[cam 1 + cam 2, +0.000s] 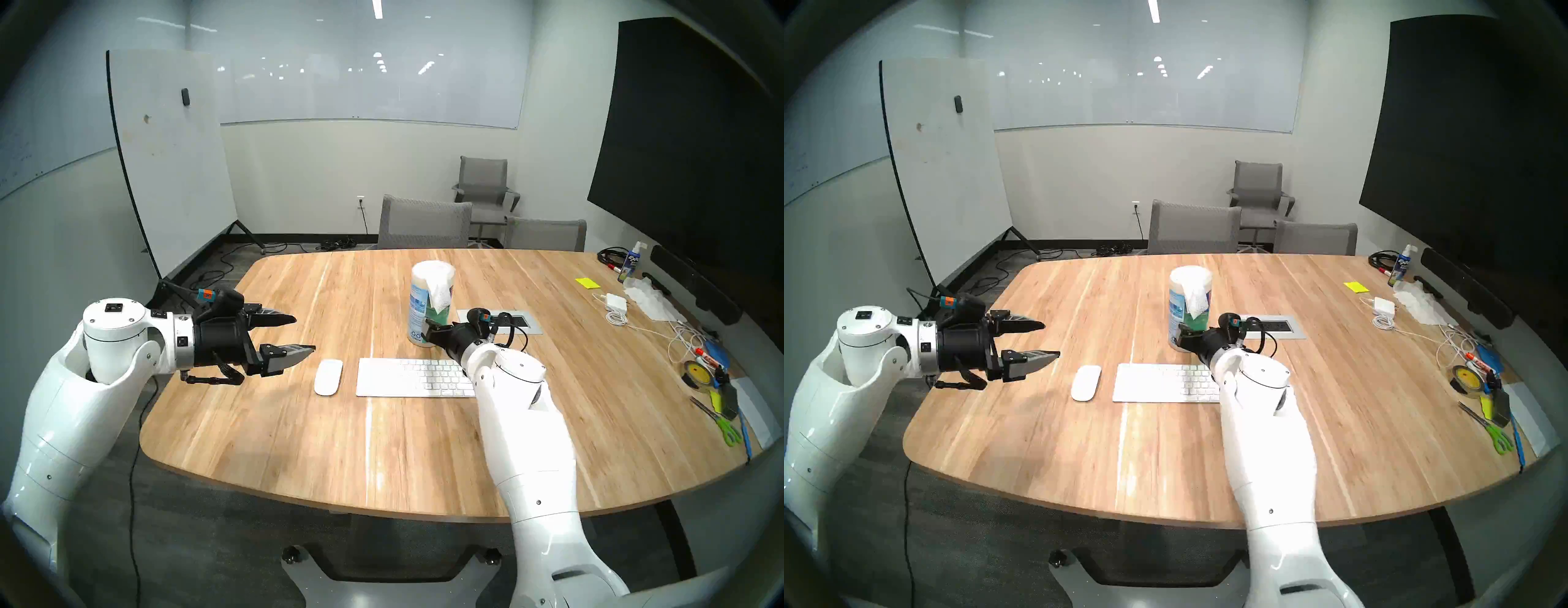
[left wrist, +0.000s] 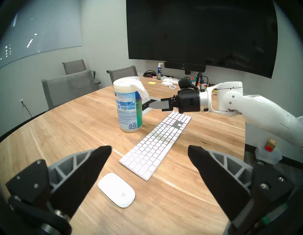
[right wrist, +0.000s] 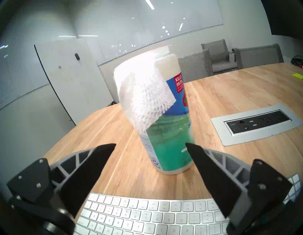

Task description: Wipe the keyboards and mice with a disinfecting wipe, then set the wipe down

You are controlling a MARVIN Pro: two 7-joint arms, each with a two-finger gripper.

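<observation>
right gripper [image 3: 150,145] spread before wipe [image 3: 144,98] on canister [image 3: 170,147]; left gripper [image 1: 303,333] spread.

In the head views, we are seeing the right arm [image 1: 509,382] covering the keyboard's [image 1: 407,378] right end, and its fingertips are showing in front of the canister [image 1: 428,305]. In the right wrist view, the frame's bottom edge is cutting off the keyboard.

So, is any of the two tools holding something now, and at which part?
No. The left tool and the right tool are both open and empty; the wipe hangs from the canister.
</observation>
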